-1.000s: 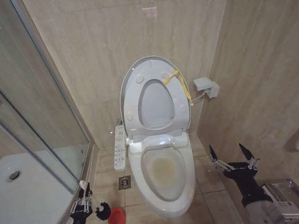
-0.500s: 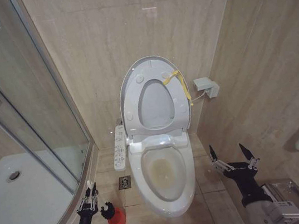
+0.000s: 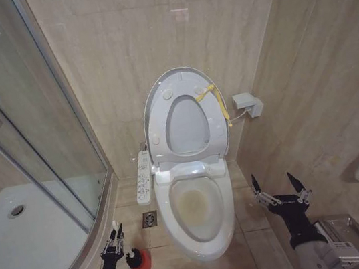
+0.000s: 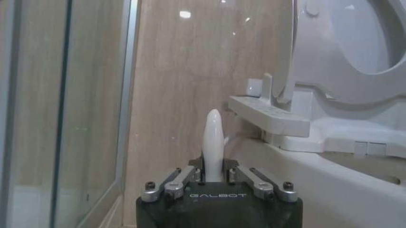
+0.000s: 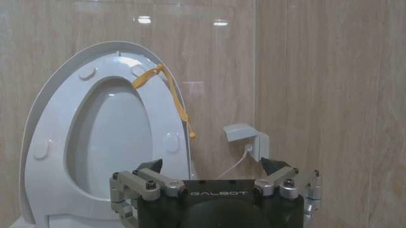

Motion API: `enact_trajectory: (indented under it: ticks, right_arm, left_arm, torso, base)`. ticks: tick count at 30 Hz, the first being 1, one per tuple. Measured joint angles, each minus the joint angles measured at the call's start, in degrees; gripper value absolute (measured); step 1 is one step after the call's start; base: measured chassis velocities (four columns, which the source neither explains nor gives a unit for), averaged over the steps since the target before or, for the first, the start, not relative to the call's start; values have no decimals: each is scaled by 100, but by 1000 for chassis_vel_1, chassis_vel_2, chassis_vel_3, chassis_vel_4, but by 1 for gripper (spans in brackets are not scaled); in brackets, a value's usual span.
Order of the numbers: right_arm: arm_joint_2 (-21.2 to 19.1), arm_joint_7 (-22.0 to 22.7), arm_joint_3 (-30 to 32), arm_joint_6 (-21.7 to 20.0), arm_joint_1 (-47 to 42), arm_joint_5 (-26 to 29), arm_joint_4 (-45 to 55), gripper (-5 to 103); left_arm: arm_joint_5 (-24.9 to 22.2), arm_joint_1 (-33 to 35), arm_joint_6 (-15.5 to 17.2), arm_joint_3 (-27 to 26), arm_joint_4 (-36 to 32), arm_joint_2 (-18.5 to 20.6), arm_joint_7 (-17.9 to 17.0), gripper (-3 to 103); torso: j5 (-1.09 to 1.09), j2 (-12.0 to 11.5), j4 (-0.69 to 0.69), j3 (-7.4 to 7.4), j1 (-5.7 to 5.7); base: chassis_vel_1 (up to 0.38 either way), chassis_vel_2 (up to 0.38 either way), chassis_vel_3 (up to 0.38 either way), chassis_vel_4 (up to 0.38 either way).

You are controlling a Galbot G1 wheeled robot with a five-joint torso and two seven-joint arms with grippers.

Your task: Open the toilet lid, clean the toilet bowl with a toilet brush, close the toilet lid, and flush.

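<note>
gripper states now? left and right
Left gripper: shut on the toilet brush handle, beside the toilet bowl.
Right gripper: open, holding nothing.

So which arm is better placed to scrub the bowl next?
Probably the left. The left gripper is shut on the toilet brush beside the open toilet bowl; the right gripper hangs open and empty on the bowl's other side.

Two black arms, each ending in a black gripper block marked "GALBOT" in pale letters, with silver metal linkages fixed by dark screws. Left gripper (image 4: 214, 176) slim with silver fittings along the wrist; right gripper (image 3: 280, 190) with thin dark pointed jaws. Silver metal housing behind right forearm.
</note>
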Motion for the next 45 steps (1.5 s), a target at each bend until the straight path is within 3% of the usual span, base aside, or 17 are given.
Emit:
enact_trajectory:
  ticks: [26,35,45]
  right_arm:
    - [0,0,0,0,0,0,0,100]
    - [0,0,0,0,0,0,0,100]
    - [0,0,0,0,0,0,0,100]
  left_arm:
    - [51,-373,-5,116,890,-37,114,20]
    - [689,-317,-27,146,1266,-161,225,20]
    - [738,-43,-39,58,1182,-256,229,20]
  torso:
    - [0,0,0,-1,0]
    - [2,1,0,-1,0]
    - [2,2,0,-1,-1]
  base:
    - [0,0,0,0]
    - [0,0,0,0]
    - [0,0,0,0]
